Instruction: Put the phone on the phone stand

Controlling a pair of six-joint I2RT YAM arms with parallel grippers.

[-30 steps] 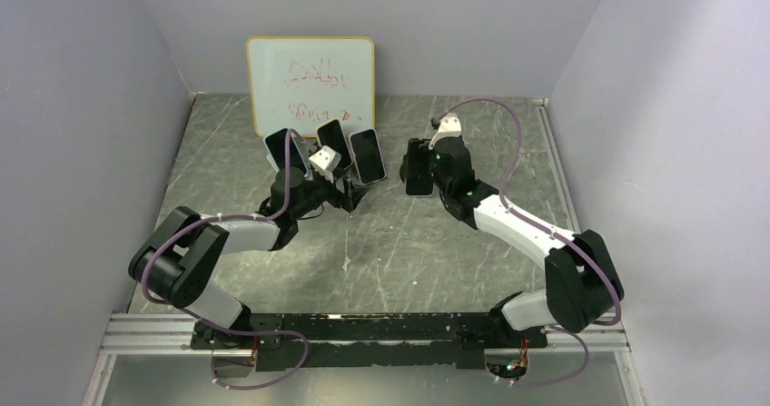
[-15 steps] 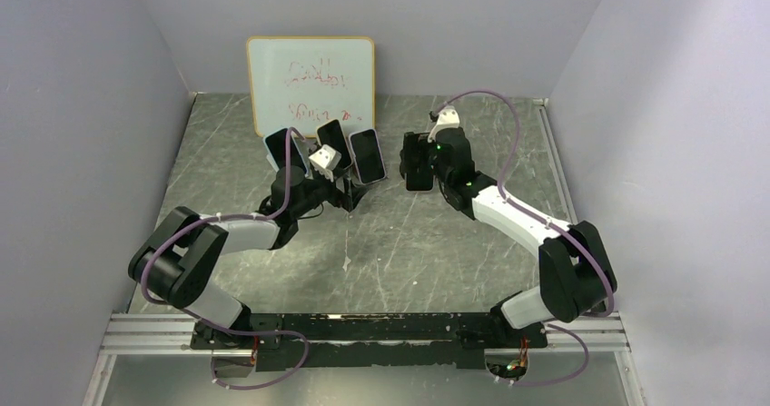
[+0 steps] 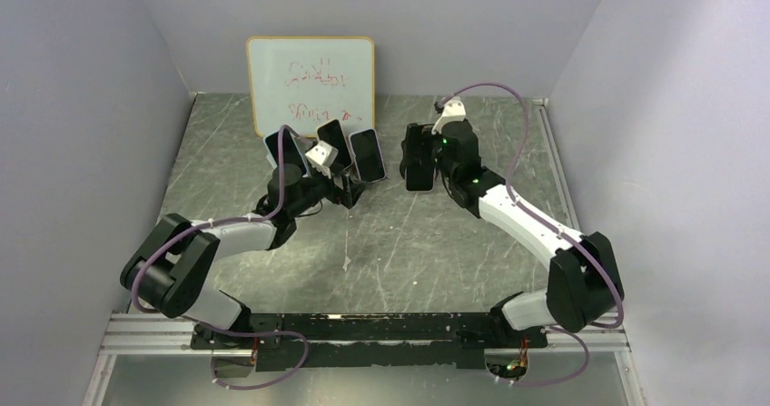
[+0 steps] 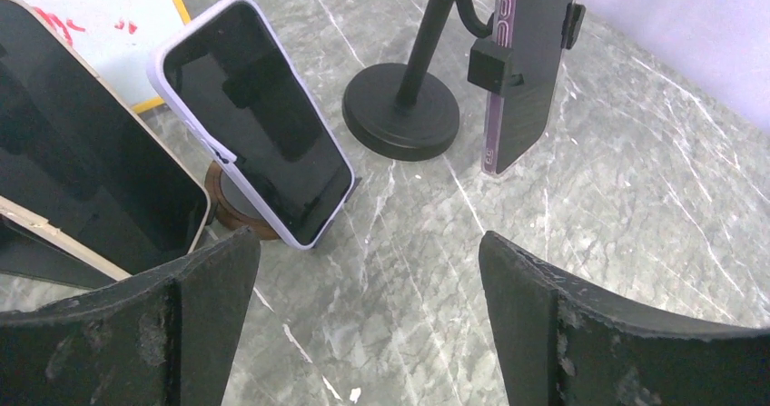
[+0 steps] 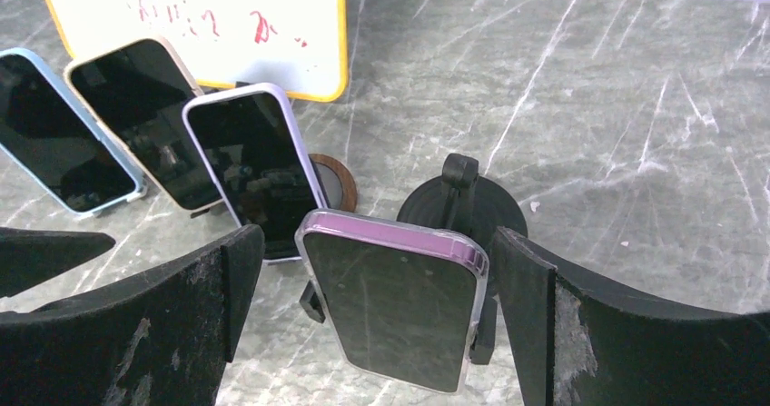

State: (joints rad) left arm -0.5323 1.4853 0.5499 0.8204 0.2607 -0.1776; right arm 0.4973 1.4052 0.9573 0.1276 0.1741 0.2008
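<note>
Okay, phone [image 5: 390, 311] sits clipped upright in the phone stand [image 5: 504, 206]. My right fingers [image 5: 136, 333] are spread wide either side of it, gripping nothing, and my left fingers [image 4: 118, 333] are wide and empty too. Release step, I'd say. Next I back straight off without nudging it.

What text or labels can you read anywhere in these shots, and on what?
Whiteboard: two lines of red handwriting, too scrawled to read.
Purple phone case: printed marks along its edge, too blurred to read.
No other text is visible.
</note>
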